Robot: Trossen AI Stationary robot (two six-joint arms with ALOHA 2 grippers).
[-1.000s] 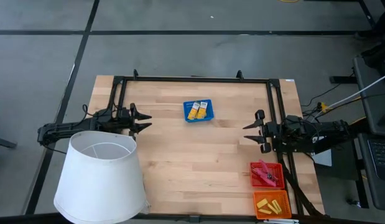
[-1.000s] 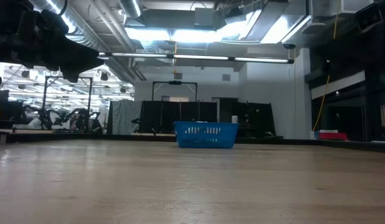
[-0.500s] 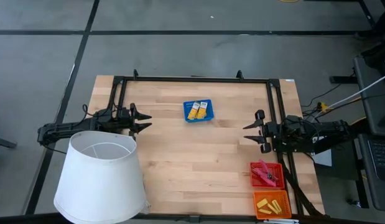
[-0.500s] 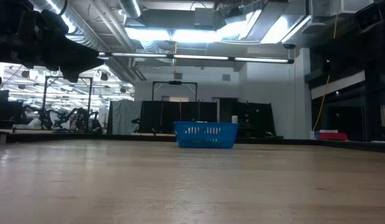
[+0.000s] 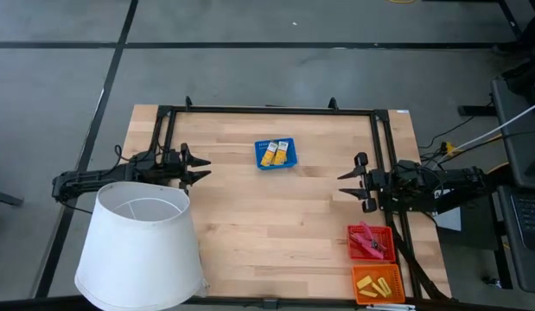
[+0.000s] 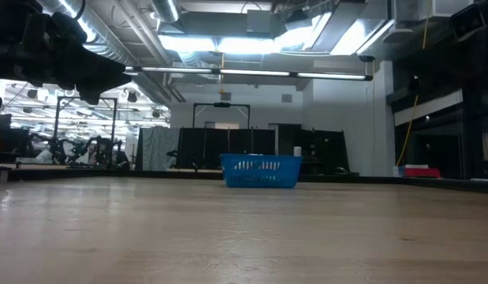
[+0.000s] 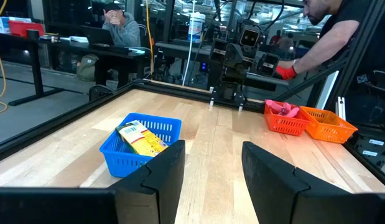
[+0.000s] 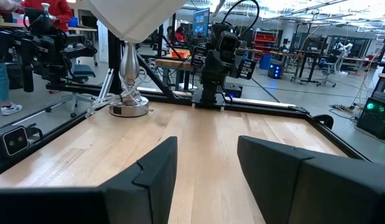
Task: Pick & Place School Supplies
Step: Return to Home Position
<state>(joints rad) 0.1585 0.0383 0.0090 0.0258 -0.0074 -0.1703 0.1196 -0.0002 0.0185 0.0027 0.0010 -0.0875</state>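
Note:
Yellow packs with pale labels (image 5: 275, 152) lie in the blue tray (image 5: 260, 162) at the table's far middle; they also show in the left wrist view (image 7: 141, 138). Red-handled tools (image 5: 368, 241) lie in the red tray (image 5: 352, 244) near the right edge, and yellow blocks (image 5: 374, 283) lie in the orange tray (image 5: 357, 288) at the near right corner. My left gripper (image 5: 203, 167) hovers open at the table's left side. My right gripper (image 5: 341, 186) hovers open at the right side. Both point toward the table's middle.
A big white lampshade (image 5: 142, 246) on a lamp with a metal base (image 8: 128, 107) stands at the near left corner, close to my left arm. A black frame (image 5: 267, 111) runs around the table. People show in the room beyond. Bare wood lies between the two grippers.

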